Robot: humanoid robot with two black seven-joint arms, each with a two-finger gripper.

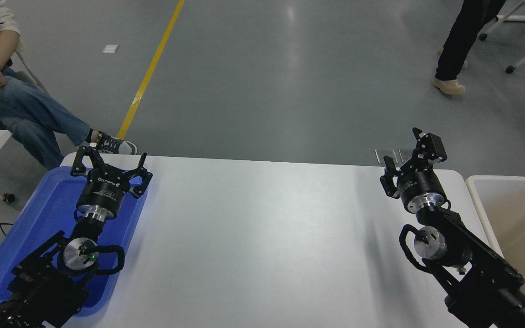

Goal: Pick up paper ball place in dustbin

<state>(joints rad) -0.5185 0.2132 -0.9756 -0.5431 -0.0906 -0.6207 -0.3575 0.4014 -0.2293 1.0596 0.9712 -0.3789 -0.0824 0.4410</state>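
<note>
At nine o'clock, the left gripper (110, 166) hangs over a shallow blue tray (30, 228) of smooth plastic, its black fingers spread wide and holding nothing. At four o'clock the right gripper (404, 157) hovers above the glossy white table (253, 237), fingers likewise parted and empty. At three o'clock sits the dustbin (476, 200), rectangular, with a thick rounded white rim and beige inside. No paper ball shows anywhere, so the pick probably cannot begin until the crumpled wad is found; approach from above, jaws wide. Beyond, at ten o'clock, a seated person in jeans (21, 118); at one o'clock, someone standing (460, 45) on grey floor.
</note>
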